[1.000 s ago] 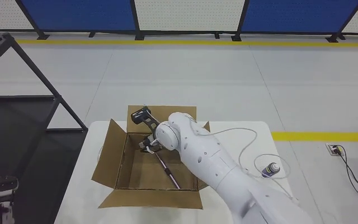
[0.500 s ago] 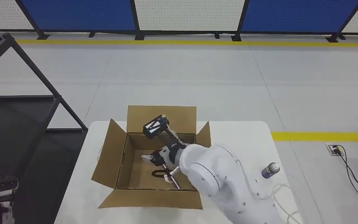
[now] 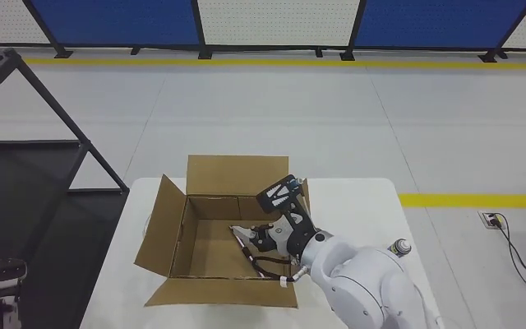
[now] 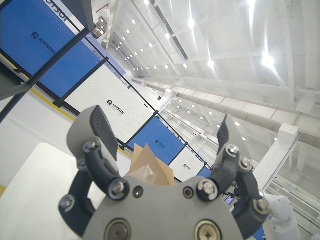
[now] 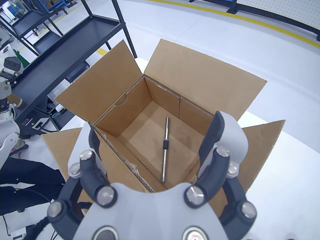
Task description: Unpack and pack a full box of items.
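Box: a brown cardboard box (image 3: pixel 238 174) (image 5: pixel 200 76) stands on the white worktop (image 3: pixel 353 197) with all four flaps folded outward and its mouth open to the ceiling.

Rod: one slim metal rod (image 5: pixel 165 148) lies flat on the box floor, with a dark collar about midway along it.

Right arm: it (image 3: pixel 362 271) comes in from the robot's side of the worktop, with its wrist over the right part of the box.

Right tool: it (image 5: pixel 155 126) hangs above the box mouth looking down into it. Its jaws are spread wide with nothing between them, and the rod is well below, untouched.

Left tool: it (image 4: pixel 162 116) points upward at the hall ceiling and the blue and white partition panels. It is also spread wide and holds nothing. A brown flap of the box (image 4: pixel 150 161) pokes up beyond it, and a corner of the worktop (image 4: pixel 37 171) sits to one side.

Pads: the ribbed black pad (image 4: pixel 102 128) on one left finger faces inward and is bare.

Can: a small can (image 3: pixel 400 247) stands upright on the right part of the worktop, well apart from the box.

Rack: a black metal shelf rack (image 3: pixel 49 164) (image 5: pixel 62 43) stands on the floor just beside the left end of the worktop.
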### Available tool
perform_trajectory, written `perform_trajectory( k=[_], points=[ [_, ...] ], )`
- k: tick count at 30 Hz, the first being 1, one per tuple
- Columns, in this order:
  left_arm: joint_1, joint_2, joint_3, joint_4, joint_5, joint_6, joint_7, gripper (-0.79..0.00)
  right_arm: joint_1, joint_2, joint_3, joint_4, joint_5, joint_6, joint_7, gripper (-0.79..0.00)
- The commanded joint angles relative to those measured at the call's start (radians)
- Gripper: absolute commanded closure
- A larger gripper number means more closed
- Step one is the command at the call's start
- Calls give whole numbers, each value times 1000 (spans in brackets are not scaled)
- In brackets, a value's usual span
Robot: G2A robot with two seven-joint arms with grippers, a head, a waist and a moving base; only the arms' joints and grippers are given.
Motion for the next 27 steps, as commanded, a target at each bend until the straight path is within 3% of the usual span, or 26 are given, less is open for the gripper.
perform_trajectory(
  k=[1, 6, 12, 19, 25, 27],
  points=[
    [0, 0, 0, 0, 0, 0, 0, -785, 0, 0, 0, 0, 0, 0, 0, -785],
    [0, 0, 0, 0, 0, 0, 0, -785, 0, 0, 0, 0, 0, 0, 0, -785],
    [0, 0, 0, 0, 0, 0, 0, -785, -69, 15, 49, -64, -32, -101, -81, -785],
    [0, 0, 0, 0, 0, 0, 0, -785, -301, 57, 341, -329, -88, -194, -65, -785],
    [0, 0, 0, 0, 0, 0, 0, -785, -511, 80, 595, -335, -43, -321, -137, -785],
    [0, 0, 0, 0, 0, 0, 0, -785, -598, 83, 647, -335, -29, -322, -145, -785]
  ],
)
